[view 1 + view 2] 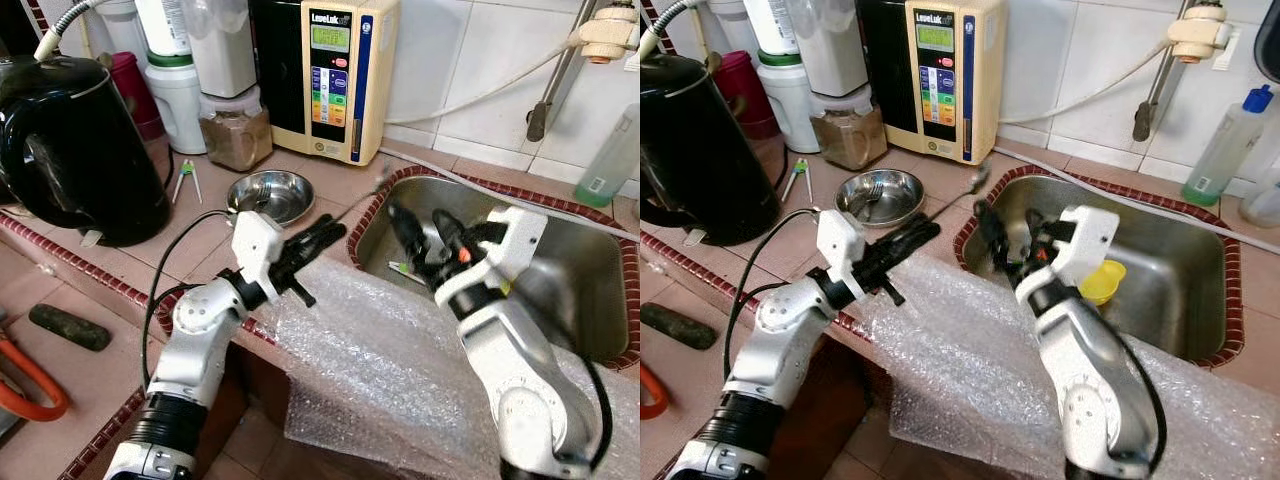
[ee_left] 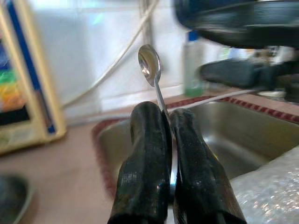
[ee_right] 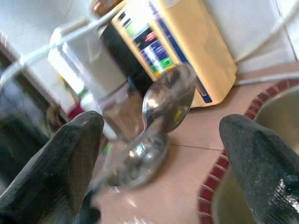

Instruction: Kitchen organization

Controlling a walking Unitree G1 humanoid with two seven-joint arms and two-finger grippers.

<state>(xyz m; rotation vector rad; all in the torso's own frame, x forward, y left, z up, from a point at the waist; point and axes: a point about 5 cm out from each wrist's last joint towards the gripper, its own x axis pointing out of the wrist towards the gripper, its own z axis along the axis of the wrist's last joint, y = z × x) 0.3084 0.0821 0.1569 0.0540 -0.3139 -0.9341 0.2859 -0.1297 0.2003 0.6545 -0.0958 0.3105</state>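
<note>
My left gripper point(image 1: 335, 232) clamps the spoon point(image 2: 150, 65), bowl pointing at two o'clock toward my spread right gripper point(image 1: 422, 222).

The robot has two shiny silver arms with round joints. Each arm ends in two long black fingers: left gripper point(image 1: 325, 236), right gripper point(image 1: 425, 228). A thin black cable point(image 1: 165, 270) loops beside the left arm.
</note>
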